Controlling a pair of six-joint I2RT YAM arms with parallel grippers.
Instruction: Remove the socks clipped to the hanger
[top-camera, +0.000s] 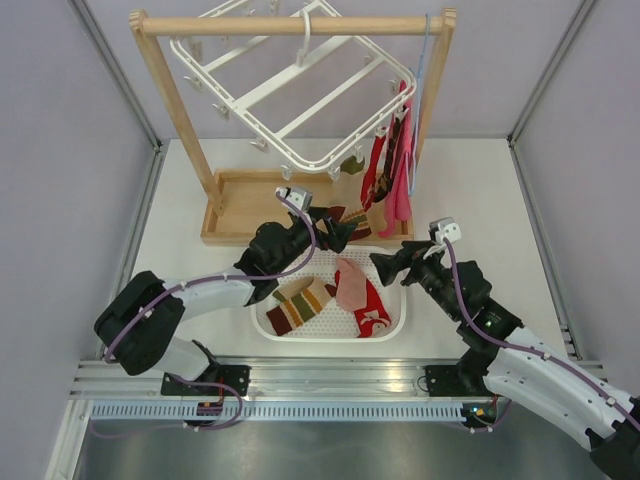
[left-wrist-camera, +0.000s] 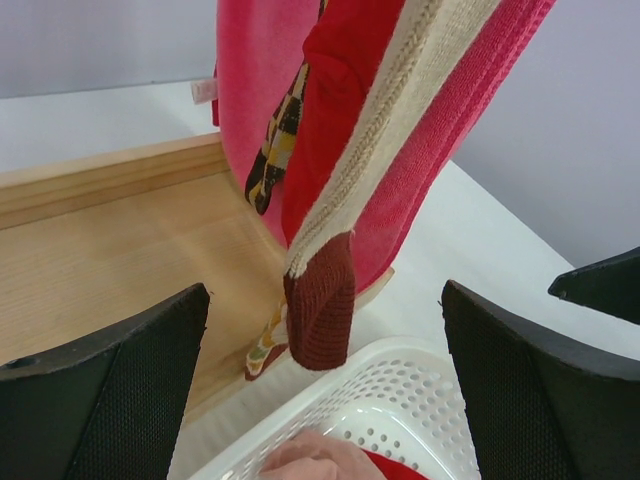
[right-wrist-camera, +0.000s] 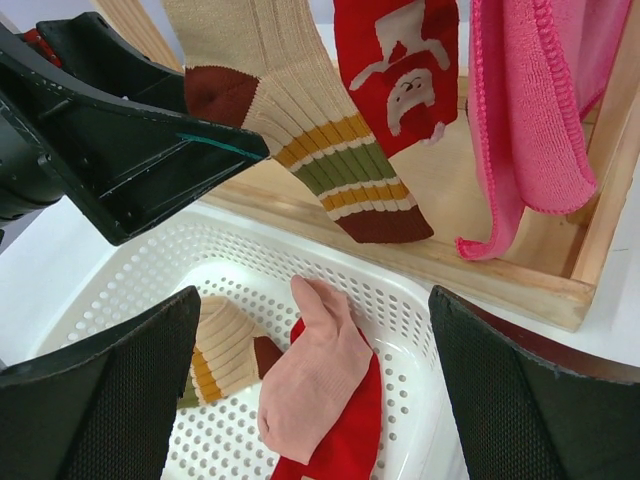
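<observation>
cream ribbed sock with brown toe hangs straight down from white plastic drying frame, just ahead of left hand, the nearer one; right hand beside; both gape empty.

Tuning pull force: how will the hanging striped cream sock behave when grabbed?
Likely floppy: the striped sock hangs limp, bending at the heel. Probably light: thin knit. Ribbed fabric looks grippy, and may stretch before coming free.
</observation>
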